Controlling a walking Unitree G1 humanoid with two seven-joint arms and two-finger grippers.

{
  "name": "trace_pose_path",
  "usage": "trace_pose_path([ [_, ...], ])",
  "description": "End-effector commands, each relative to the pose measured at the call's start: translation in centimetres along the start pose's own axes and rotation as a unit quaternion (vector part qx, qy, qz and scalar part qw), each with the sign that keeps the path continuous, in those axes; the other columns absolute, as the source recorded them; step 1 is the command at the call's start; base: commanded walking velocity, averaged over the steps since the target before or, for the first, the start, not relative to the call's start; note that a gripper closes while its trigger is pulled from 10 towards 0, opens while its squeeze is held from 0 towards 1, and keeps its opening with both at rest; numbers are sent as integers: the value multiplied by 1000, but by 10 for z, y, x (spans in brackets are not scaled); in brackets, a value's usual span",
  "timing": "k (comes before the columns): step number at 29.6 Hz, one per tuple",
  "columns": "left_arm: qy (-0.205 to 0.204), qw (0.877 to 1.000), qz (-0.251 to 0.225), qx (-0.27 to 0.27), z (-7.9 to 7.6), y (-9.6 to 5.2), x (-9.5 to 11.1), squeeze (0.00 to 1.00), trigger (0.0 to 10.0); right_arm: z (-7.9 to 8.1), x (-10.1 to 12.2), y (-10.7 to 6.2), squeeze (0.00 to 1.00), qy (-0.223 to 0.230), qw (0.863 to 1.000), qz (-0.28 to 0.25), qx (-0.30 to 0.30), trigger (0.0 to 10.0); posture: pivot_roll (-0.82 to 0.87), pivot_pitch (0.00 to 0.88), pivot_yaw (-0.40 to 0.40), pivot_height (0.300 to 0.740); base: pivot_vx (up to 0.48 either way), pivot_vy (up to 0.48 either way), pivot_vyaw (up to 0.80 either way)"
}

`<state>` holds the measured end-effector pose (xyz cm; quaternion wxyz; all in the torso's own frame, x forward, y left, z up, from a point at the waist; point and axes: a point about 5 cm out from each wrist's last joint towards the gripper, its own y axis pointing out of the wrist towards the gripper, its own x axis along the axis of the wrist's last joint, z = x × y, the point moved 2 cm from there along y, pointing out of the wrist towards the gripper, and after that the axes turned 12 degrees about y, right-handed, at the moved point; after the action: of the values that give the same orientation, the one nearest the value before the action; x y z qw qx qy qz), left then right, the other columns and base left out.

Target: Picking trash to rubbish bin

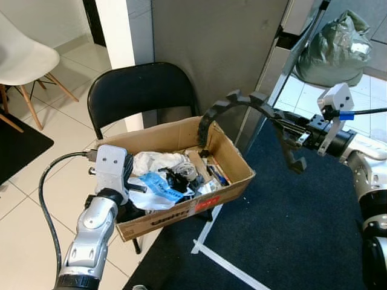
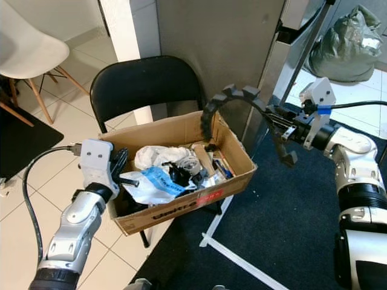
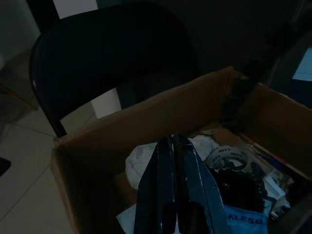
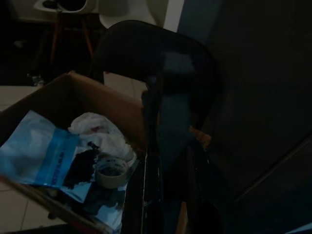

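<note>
Right of centre, the right gripper [image 2: 279, 129] is clamping a black segmented chain [image 2: 233, 98], arching it over the cardboard box [image 2: 181, 212] serving as bin, one end dipping inside. At lower left, the left gripper [image 3: 176, 185], fingers pressed together, is pointing over the box's trash.

Your robot's arms are silver metal w/ ribbed, segmented joints and black bands btwn sections. Left wrist carries a light grey boxy housing w/ two small dark screws on its face; a thick black cable loops out from its side and down along the forearm. Left gripper [image 3: 174, 187] has long glossy black fingers. Right wrist has a white angular bracket w/ a strip of blue tape, black cable trailing off. Right gripper [image 2: 277, 130] fingers are black too.
</note>
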<state>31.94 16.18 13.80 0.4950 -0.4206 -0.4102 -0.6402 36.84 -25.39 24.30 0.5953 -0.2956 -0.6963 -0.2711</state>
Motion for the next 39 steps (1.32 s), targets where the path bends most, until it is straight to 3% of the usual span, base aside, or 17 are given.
trace_pose_path([
  [1, -3, 999, -18, -27, -5, -4, 4, 0, 10000, 3, -5, 1, 0, -8, 1000, 14, 10, 10000, 43, 126, -17, 740, 0, 0, 0],
  [2, -21, 997, -27, -65, -14, -6, 7, 0, 10000, 9, -9, 7, 0, -9, 1000, 19, 22, 10000, 42, 128, -16, 740, 0, 0, 0],
  [6, -21, 995, -32, -94, -20, -9, 8, 0, 10000, 12, -12, 10, 0, -6, 999, 19, 30, 10000, 43, 129, -16, 740, 0, 0, 0],
  [8, -18, 992, -33, -120, -26, -12, 9, 0, 10000, 22, -18, 19, 0, 5, 999, 15, 47, 10000, 47, 135, -16, 740, 0, 0, 0],
  [9, -18, 992, -33, -120, -26, -12, 9, 0, 10000, 22, -18, 19, 0, 5, 999, 15, 47, 10000, 47, 135, -16, 740, 0, 0, 0],
  [10, -17, 992, -31, -122, -26, -14, 8, 0, 10000, 33, -25, 28, 0, 8, 997, 19, 68, 10000, 49, 137, -17, 740, 0, 0, 0],
  [14, -11, 993, -28, -116, -23, -16, 6, 0, 10000, 51, -32, 45, 0, -10, 993, 43, 106, 10000, 50, 142, -24, 740, 0, 0, 0],
  [20, -12, 993, -28, -112, -22, -17, 6, 0, 10000, 64, -30, 62, 0, -8, 991, 42, 126, 10000, 49, 147, -35, 740, 0, 0, 0],
  [26, -13, 994, -28, -103, -21, -18, 7, 0, 10000, 92, -37, 87, 0, 7, 989, 25, 142, 10000, 49, 154, -42, 740, 0, 0, 0],
  [39, -11, 997, -25, -77, -15, -17, 6, 0, 10000, 123, -52, 123, 0, 87, 994, -21, 65, 10000, 45, 170, -54, 740, 0, 0, 0],
])
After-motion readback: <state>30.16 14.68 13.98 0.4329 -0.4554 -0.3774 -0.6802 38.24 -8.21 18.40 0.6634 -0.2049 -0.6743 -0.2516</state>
